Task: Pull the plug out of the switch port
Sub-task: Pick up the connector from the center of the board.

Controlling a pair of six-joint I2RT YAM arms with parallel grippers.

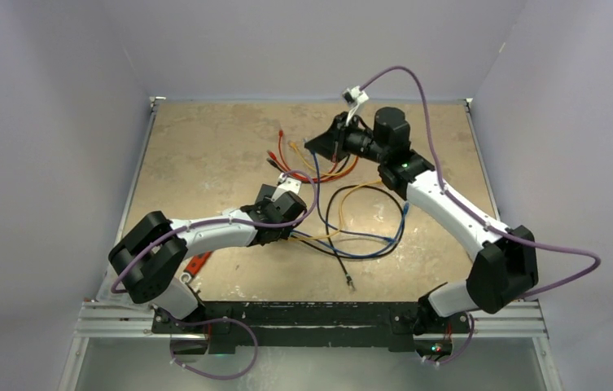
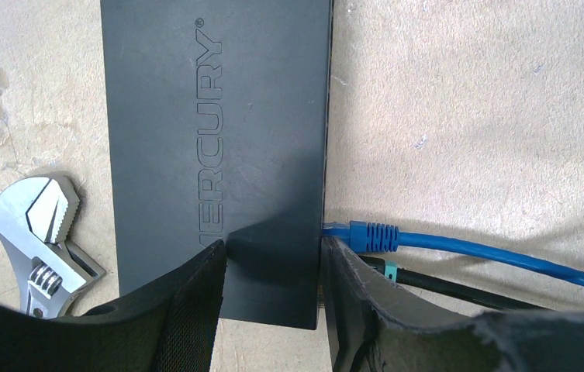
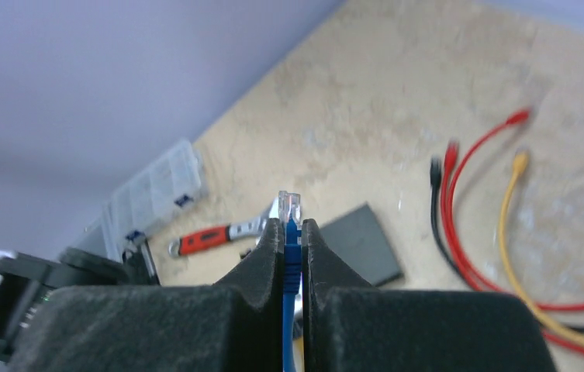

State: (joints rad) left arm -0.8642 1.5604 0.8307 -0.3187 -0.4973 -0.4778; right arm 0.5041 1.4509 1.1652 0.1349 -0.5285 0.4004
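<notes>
The plug [image 3: 289, 205], a small clear connector on a blue lead, is out of any socket and lifted well above the switch [image 3: 362, 244]. It is pinched in the right gripper [image 3: 292, 229], whose jaws are closed tight on the blue boot just behind the clear tip. It should handle as light, hard and somewhat brittle, with the thin latch tab likeliest to snap, while the lead behind it is limp, so the boot is the sound place to grip. The left gripper [image 2: 273, 263] stands part-open at the switch's near end, one finger over its top and the other against its socket edge, clasping nothing that I can make out; whether they press down I cannot tell. Only the left wrist view shows a second blue plug [image 2: 368, 235] seated in that socket edge, a black lead [image 2: 459, 288] just beside it, and a wrench [image 2: 40, 232] on the switch's opposite side. Only the right wrist view shows the held plug's bare tip, with a red lead [image 3: 471, 178] and a yellow lead [image 3: 509, 225] lying beyond the switch.
</notes>
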